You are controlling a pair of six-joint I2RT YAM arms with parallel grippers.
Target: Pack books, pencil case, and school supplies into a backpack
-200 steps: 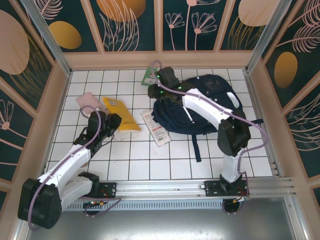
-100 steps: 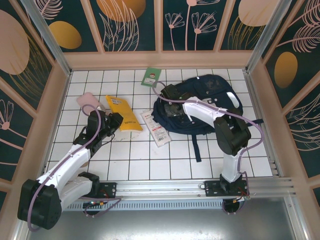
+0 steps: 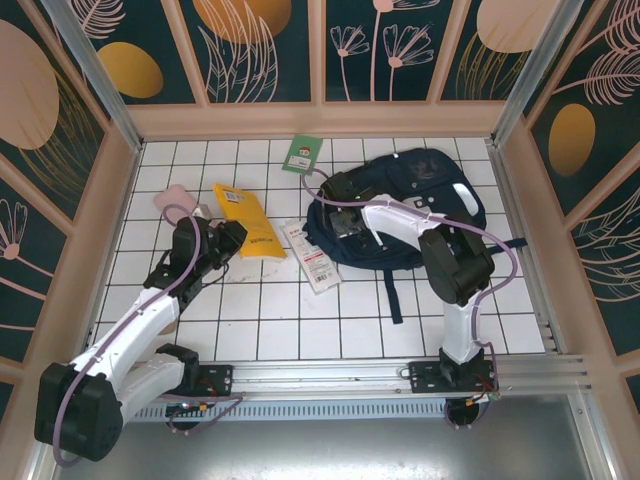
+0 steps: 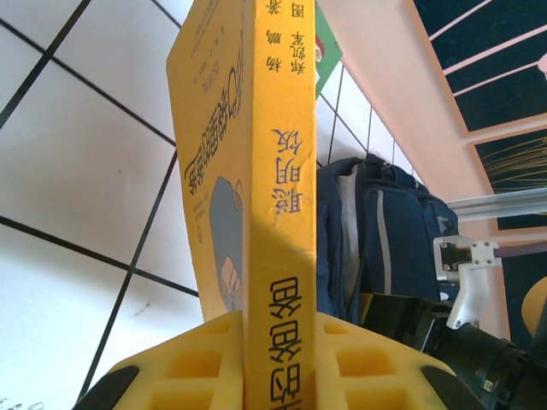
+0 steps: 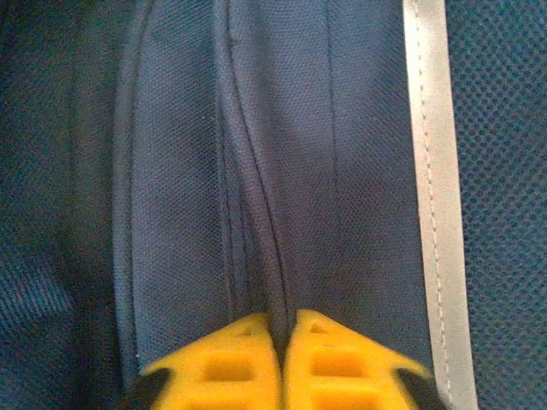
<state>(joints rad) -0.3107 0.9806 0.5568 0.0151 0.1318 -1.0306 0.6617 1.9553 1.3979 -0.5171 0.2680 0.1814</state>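
The left gripper [image 4: 278, 350] squeezes 1 end of the yellow book [image 4: 256, 171] over the tiled table [image 3: 300, 325]. The white packet [image 3: 312, 257] lies flat just beside the backpack [image 3: 440, 180]. The right gripper [image 5: 282, 337] pinches a fold of the backpack tight. The pink pencil case [image 3: 172, 198] lies left of the yellow book, and the green book [image 3: 301, 155] lies far back

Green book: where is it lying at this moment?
In the top external view the green book lies flat on the far tiles near the back wall, just left of the backpack and beyond the yellow book.
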